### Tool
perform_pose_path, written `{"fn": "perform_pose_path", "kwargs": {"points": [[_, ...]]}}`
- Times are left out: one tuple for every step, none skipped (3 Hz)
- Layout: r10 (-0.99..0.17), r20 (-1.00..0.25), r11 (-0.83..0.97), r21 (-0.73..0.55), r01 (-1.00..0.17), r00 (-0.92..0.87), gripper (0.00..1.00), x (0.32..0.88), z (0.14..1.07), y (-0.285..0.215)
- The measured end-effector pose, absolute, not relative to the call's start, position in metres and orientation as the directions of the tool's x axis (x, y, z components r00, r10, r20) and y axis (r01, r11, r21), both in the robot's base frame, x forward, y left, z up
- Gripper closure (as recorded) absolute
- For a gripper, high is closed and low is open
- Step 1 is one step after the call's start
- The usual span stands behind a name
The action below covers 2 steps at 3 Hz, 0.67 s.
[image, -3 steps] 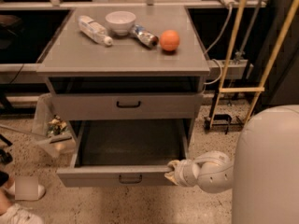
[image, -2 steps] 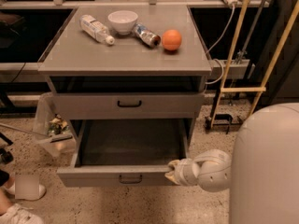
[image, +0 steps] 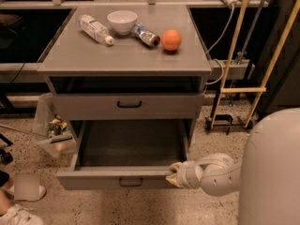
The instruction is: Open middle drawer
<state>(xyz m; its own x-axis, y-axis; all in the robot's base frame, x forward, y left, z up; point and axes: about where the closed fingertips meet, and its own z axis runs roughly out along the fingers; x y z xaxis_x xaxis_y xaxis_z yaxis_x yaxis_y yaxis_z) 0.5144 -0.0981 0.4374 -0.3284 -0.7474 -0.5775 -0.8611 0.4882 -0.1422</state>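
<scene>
The middle drawer point(image: 93, 176) is pulled out of the grey cabinet, showing a plain grey inside and a small black bar handle point(image: 130, 182) on its front. The closed drawer above it point(image: 84, 108) has the same handle. The lowest drawer is hidden under the open one. My gripper point(image: 175, 173) is at the right end of the open drawer's front panel, touching its top edge, with the white arm point(image: 215, 172) reaching in from the right.
On the cabinet top point(image: 93, 55) lie a plastic bottle point(image: 95, 29), a white bowl point(image: 122, 21), a can point(image: 146, 35) and an orange point(image: 171, 40). A clear bin point(image: 52, 128) stands left of the cabinet. Yellow poles point(image: 232, 55) and cables stand to the right.
</scene>
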Motion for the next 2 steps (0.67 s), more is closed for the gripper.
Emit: {"fn": "perform_pose_path", "kwargs": {"points": [[-0.746, -0.58, 0.489, -0.142, -0.861, -0.328, 1.0, 0.5138, 0.4395, -0.0975], [-0.738, -0.584, 0.502, -0.141, -0.853, -0.338, 1.0, 0.5104, 0.4402, -0.1019]]}}
